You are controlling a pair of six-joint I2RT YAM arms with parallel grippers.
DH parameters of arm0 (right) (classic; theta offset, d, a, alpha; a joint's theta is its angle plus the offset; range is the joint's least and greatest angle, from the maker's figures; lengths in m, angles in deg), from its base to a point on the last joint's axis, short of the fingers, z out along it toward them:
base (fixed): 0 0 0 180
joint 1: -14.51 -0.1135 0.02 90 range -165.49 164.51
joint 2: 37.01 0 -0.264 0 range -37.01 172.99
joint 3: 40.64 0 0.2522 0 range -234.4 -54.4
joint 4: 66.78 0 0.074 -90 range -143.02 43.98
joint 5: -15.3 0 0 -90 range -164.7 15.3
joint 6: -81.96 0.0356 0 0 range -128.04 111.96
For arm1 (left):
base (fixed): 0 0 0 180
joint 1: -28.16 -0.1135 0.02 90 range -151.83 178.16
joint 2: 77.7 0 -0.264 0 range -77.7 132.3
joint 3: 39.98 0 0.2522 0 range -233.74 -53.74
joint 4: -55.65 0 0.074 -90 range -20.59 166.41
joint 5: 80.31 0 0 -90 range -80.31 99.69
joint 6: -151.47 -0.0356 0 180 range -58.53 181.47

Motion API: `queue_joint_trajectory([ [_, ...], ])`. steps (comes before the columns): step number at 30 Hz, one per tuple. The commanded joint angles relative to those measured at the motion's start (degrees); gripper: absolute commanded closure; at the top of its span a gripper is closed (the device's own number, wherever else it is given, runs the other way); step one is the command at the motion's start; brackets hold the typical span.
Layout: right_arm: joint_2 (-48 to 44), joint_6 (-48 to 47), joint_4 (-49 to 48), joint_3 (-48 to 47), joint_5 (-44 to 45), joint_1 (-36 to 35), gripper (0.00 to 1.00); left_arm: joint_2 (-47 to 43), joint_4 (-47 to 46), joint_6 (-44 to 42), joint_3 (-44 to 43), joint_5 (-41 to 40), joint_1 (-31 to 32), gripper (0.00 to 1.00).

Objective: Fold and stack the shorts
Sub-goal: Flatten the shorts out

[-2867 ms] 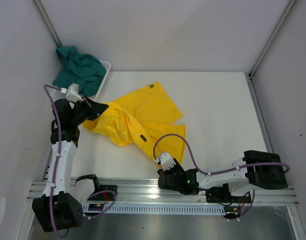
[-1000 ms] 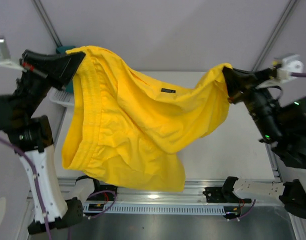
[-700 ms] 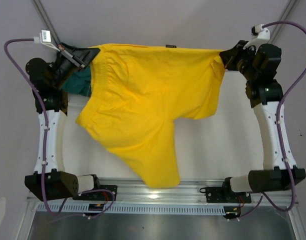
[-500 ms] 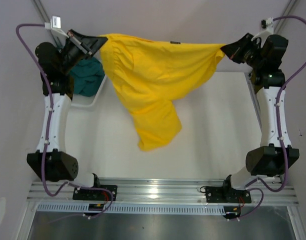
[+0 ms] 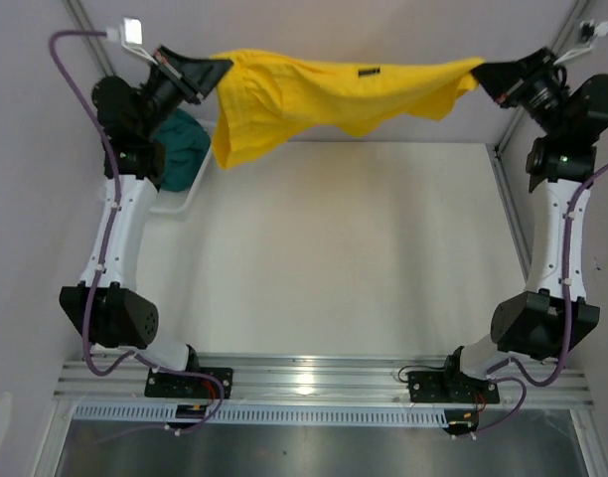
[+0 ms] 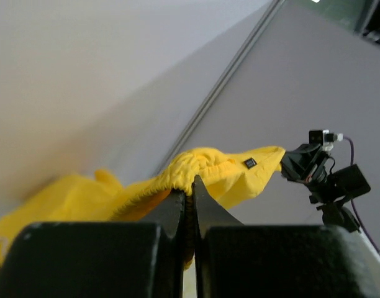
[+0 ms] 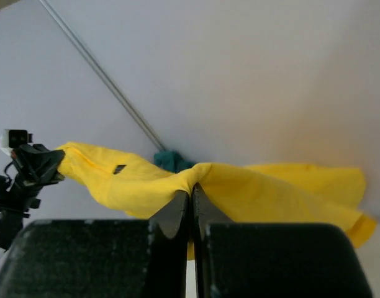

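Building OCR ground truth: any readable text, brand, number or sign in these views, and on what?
Too small and blurred to read: the small dark rectangular label on the bright yellow fabric shorts.
No other word, number or sign shows in any view.

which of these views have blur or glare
top external: grippers and upper arms blurred by motion, the rest sharp, one glare spot on the metal rail; left wrist: the left end effector looks dark and soft up close, yellow shorts clearer; right wrist: same for the right end effector.
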Motion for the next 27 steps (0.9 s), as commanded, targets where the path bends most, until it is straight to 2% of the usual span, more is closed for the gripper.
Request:
queue_joint_trajectory([
  [1, -5.05, 2.43, -9.12, 18.66, -3.2, -0.7, 1.0, -4.87, -10.92, -2.71, 21.17, -0.61, 0.83, 1.0],
  [2, -6.81, 2.43, -12.71, 28.37, -3.12, -0.7, 1.0, -8.11, -13.47, -2.62, 24.69, -0.08, 1.35, 1.0],
  [4, -12.93, 1.99, -16.5, 37.82, -1.63, -0.44, 1.0, -11.81, -17.17, -4.19, 38.71, -0.86, 2.49, 1.0],
  [5, -15.15, 1.47, -17.13, 42.39, -0.93, -0.61, 1.0, -13.75, -17.54, -7.25, 41.48, -1.91, 4.41, 1.0],
  [6, -17.26, 0.59, -17.05, 50.53, 0.99, -1.4, 1.0, -17.77, -17.46, -8.93, 47.86, -3.22, 5.65, 1.0],
  [8, -22.98, -3.27, -14.69, 57.18, 4.77, -2.63, 1.0, -21.22, -18.77, -12.63, 59.39, -7.53, 9.5, 1.0],
  [10, -27.88, -4.42, -13.88, 65.18, 7.24, -3.51, 1.0, -25.09, -21.13, -13.69, 64.16, -9.12, 11.54, 1.0],
  [11, -29.31, -5.12, -13.19, 67.29, 9.08, -3.51, 1.0, -26.32, -23.06, -13.78, 70.36, -10.08, 12.86, 1.0],
  [13, -32.47, -6.62, -9.6, 71.77, 11.46, -2.82, 1.0, -31.13, -25.88, -13.52, 74.71, -10.97, 13.92, 1.0],
  [14, -35.45, -8.71, -7.93, 72.67, 14.52, -2.38, 1.0, -33.25, -27.37, -13.34, 81.0, -12.45, 15.23, 1.0],
  [15, -36.87, -9.86, -6.0, 73.46, 16.64, -2.11, 1.0, -35.63, -27.91, -13.52, 83.06, -13.6, 16.11, 1.0],
  [19, -41.1, -12.95, 0.6, 76.62, 25.52, -1.15, 1.0, -50.89, -26.25, -15.62, 95.36, -19.92, 21.73, 1.0],
  [21, -41.28, -13.65, 2.19, 77.07, 30.0, -1.05, 1.0, -55.23, -23.71, -15.71, 100.19, -22.21, 24.99, 1.0],
  [27, -38.74, -14.71, 1.06, 78.12, 32.48, -0.61, 1.0, -65.79, -19.22, -14.66, 108.12, -24.76, 31.67, 0.99],
])
